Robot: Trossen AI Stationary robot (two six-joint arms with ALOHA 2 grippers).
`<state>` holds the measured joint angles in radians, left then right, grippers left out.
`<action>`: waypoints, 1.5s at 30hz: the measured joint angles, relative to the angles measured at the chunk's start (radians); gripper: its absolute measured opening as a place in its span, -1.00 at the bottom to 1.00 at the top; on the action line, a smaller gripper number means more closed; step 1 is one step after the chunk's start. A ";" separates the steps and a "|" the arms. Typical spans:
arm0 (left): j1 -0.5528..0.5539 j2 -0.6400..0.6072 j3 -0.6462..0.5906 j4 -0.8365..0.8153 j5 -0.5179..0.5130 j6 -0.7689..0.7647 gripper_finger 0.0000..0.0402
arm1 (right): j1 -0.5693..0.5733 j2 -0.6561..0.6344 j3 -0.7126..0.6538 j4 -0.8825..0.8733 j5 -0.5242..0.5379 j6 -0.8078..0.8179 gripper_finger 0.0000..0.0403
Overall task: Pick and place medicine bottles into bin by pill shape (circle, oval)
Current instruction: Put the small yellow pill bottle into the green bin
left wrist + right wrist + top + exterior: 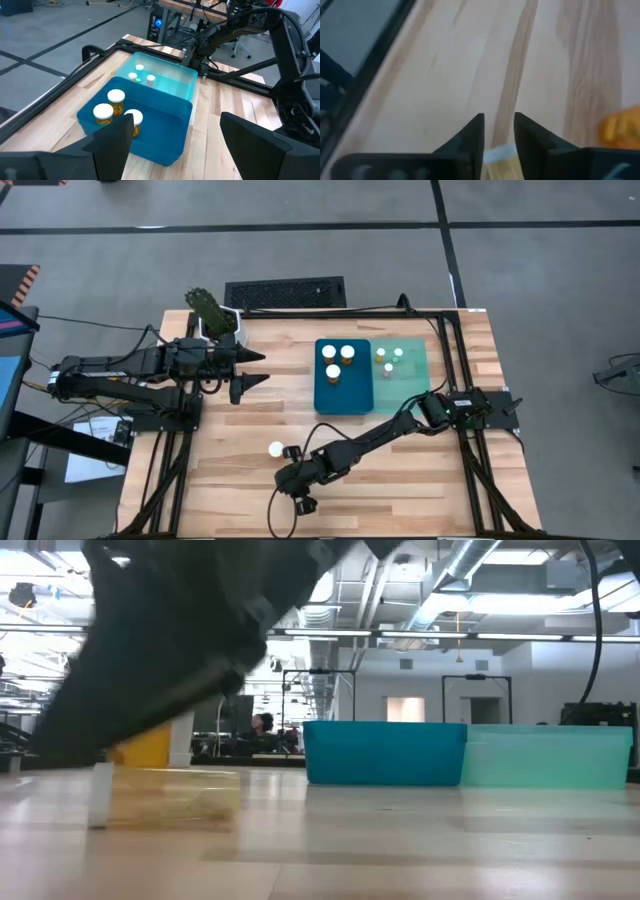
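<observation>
My right gripper (288, 479) is low over the near middle of the table, closing above an amber medicine bottle (170, 796) that lies on its side. Another bottle with a white cap (275, 449) stands on the table just beyond it; it shows orange in the right wrist view (621, 127). My left gripper (255, 370) is open and empty, held above the table left of the blue bin (326, 398). Three bottles (116, 96) stand in the blue bin, and several small ones (388, 360) stand in the teal bin (414, 377). My right gripper has the lying bottle below its two fingers (472, 135), at the white cap end (498, 151). The fingers come slanting down from above. The bottle lies level on the table, cap (100, 795) toward the table's left. The gripper hides the lying bottle in the high view.
The two bins stand side by side at the far right of the wooden table (240, 490). A dark metal frame runs along the table's edges (480, 480). A small white container with a green thing (212, 312) sits at the far left corner.
</observation>
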<state>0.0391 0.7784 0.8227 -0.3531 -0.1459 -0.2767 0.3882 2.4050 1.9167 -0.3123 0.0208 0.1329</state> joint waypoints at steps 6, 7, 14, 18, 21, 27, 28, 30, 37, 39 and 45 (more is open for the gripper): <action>0.000 0.000 0.000 0.000 0.000 -0.006 0.45 | -0.005 -0.001 0.029 -0.003 0.000 0.027 -0.65; 0.000 0.000 0.000 0.000 0.000 -0.006 0.45 | -0.005 -0.001 0.029 -0.009 -0.006 0.035 -0.67; 0.000 0.000 0.000 -0.001 0.000 -0.006 0.45 | -0.005 -0.004 0.088 -0.160 -0.074 0.036 -0.45; 0.000 0.000 0.000 -0.003 0.000 -0.005 0.45 | -0.004 -0.010 0.136 -0.248 -0.064 -0.047 -0.11; 0.000 0.000 0.000 -0.003 0.000 0.000 0.45 | -0.005 -0.010 0.147 -0.256 -0.053 -0.080 0.13; 0.000 0.000 0.000 -0.008 -0.019 0.003 0.45 | -0.005 0.017 0.150 -0.246 -0.072 -0.139 0.26; 0.000 0.000 0.000 -0.014 -0.022 0.003 0.45 | -0.005 0.024 0.149 -0.256 -0.073 -0.141 0.26; 0.000 0.000 0.000 -0.022 -0.024 0.003 0.45 | -0.004 0.040 0.148 -0.251 -0.075 -0.141 0.25; 0.000 0.000 0.000 -0.023 -0.023 0.003 0.45 | -0.008 0.052 0.148 -0.247 -0.075 -0.139 0.22; 0.000 0.000 0.000 -0.023 -0.023 0.003 0.45 | -0.012 0.052 0.148 -0.252 -0.075 -0.140 0.22; 0.000 0.000 0.000 -0.023 -0.023 0.003 0.45 | -0.019 0.068 0.149 -0.253 -0.074 -0.132 0.21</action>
<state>0.0390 0.7784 0.8227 -0.3763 -0.1692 -0.2733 0.3691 2.4730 2.0659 -0.5653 -0.0536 0.0004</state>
